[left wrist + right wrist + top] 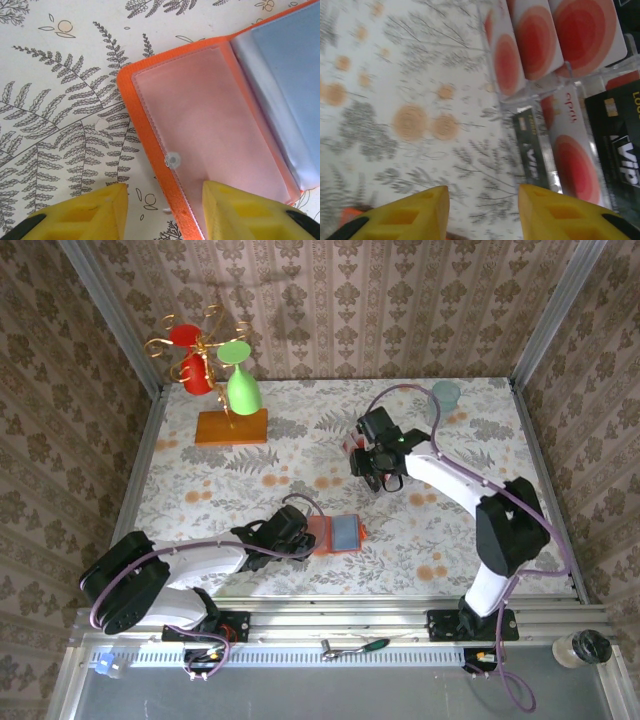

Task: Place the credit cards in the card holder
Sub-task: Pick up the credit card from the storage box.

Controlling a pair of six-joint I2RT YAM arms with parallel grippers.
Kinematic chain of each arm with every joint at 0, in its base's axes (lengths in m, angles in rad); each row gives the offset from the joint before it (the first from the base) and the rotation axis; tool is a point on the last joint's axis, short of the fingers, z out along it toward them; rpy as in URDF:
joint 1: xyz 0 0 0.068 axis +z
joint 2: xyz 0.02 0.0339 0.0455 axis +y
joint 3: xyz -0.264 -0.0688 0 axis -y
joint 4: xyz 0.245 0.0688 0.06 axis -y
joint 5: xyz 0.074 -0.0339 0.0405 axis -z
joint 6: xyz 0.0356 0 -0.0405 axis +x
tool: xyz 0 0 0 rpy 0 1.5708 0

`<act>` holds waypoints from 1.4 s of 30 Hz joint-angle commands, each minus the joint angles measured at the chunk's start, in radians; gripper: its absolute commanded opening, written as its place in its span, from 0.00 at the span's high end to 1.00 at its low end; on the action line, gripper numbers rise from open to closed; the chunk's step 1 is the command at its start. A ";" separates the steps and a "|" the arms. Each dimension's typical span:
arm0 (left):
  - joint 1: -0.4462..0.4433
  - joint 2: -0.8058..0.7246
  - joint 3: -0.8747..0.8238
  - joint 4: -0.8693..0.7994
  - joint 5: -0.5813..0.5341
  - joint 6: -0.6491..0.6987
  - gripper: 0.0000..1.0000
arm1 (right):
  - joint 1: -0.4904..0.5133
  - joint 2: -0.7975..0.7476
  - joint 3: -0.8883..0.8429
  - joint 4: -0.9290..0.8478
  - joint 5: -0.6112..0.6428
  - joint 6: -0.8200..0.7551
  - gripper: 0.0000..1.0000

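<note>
The card holder [338, 533] lies open on the patterned tablecloth, orange outside with a clear pocket [210, 120] and a small snap [172, 160]. My left gripper [165, 210] is open astride its near edge; one yellow finger [240, 210] is over the flap, the other over the cloth. In the top view this gripper [300, 535] sits at the holder's left side. The credit cards [555, 45], pale pink with red rounds and black ones [535, 150], lean in a clear rack [352, 445]. My right gripper [484, 212] is open beside them, with bare cloth between its fingers.
An orange block [232, 427] with a gold wire stand holding red and green glasses [243, 390] stands at the back left. A pale blue cup [445, 395] is at the back right. Wallpapered walls close three sides.
</note>
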 commanded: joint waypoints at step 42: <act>-0.017 -0.015 -0.004 -0.016 -0.025 -0.022 0.56 | 0.000 0.213 0.163 -0.159 0.091 -0.189 1.00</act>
